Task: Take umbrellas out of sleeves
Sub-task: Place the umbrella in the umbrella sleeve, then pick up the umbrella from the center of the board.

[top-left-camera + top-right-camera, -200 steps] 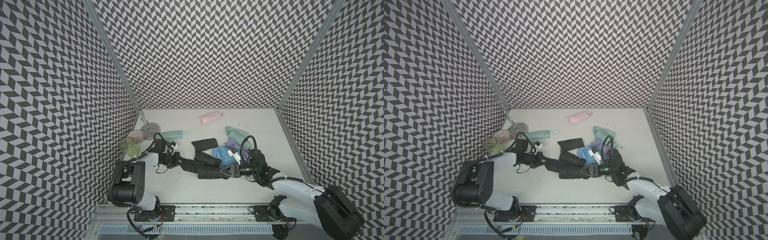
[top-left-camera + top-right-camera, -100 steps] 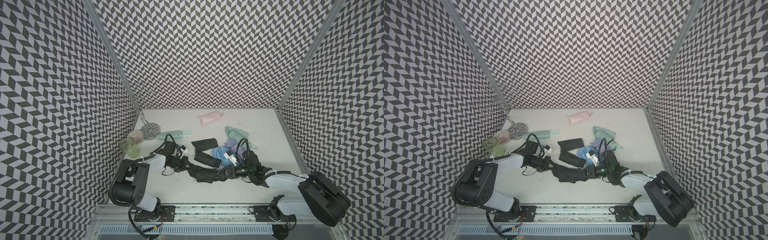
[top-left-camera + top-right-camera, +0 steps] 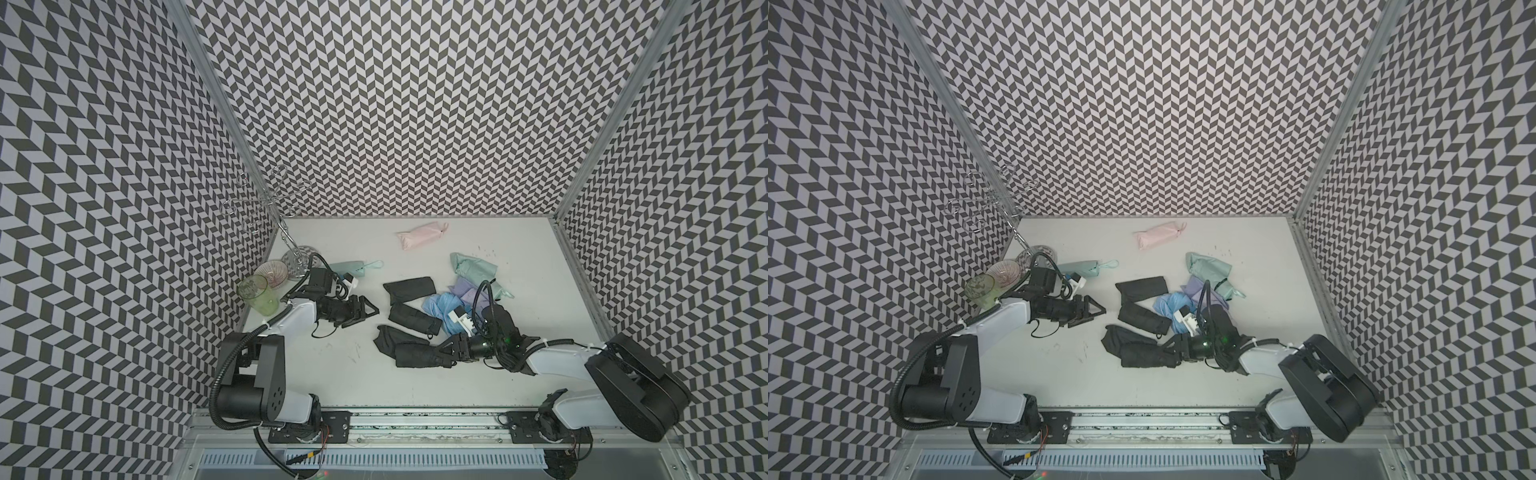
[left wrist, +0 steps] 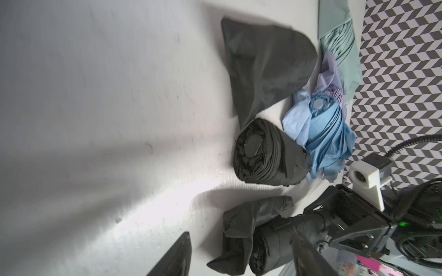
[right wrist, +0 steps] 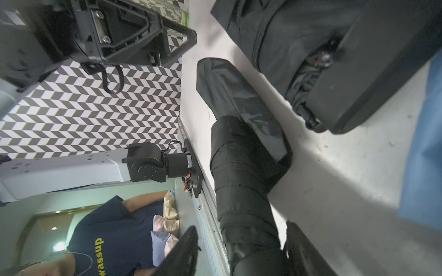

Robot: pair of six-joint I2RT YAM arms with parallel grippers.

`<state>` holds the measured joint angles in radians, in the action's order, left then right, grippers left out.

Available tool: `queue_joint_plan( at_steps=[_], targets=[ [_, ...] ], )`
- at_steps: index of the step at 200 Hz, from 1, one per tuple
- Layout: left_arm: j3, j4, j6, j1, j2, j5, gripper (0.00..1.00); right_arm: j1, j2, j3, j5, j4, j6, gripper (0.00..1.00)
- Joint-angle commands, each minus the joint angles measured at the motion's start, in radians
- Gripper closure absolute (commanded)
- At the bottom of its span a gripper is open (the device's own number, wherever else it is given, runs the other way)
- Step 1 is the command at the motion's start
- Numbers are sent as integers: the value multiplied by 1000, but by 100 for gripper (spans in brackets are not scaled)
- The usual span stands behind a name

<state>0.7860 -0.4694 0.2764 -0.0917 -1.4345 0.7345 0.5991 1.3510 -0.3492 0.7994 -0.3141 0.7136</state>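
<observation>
Down at the front of the desk [image 3: 332, 374] lies the black umbrella [image 3: 415, 355], a short fat roll of dark pleated cloth. Its sleeve [image 3: 386, 337] is crumpled loose at the end farthest from the right gripper [image 3: 442, 355] (whether the tip sits inside it, I cannot tell). That gripper is right at the umbrella's near end, jaws parted, one finger [image 5: 185, 251] on either side of the roll. A gap shows on at least one side, so it is around the umbrella, not squeezing it. Over to the left gripper [image 3: 368, 318]: wide open, nothing in it, pointing toward the pile. It is only a little way from the black umbrella's crumpled sleeve. Just behind the black umbrella lies a second black umbrella [image 3: 413, 321], bare and tightly rolled, its round cap [image 4: 251, 143] facing the left wrist camera. Behind that is a flat empty black sleeve [image 3: 409, 286]. Touching the second black umbrella, on the right gripper's side, is the light blue umbrella [image 3: 440, 305], cloth loose and ruffled. Then come the lavender umbrella [image 3: 467, 291] and a mint umbrella [image 3: 473, 268] farther back. Another mint umbrella [image 3: 351, 269] lies just behind the left gripper, and the pink umbrella [image 3: 419, 235] sits alone near the back wall [image 3: 395, 124].
</observation>
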Motion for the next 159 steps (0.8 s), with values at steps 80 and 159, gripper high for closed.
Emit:
queue_joint_plan(
  at_steps=[80, 159],
  targets=[
    [561, 128, -281, -138, -336, -250, 16, -61, -101, -426, -203, 594, -240, 13],
    [1018, 198, -675, -303, -764, -466, 1, -164, -28, -560, -66, 569, -249, 13]
  ],
)
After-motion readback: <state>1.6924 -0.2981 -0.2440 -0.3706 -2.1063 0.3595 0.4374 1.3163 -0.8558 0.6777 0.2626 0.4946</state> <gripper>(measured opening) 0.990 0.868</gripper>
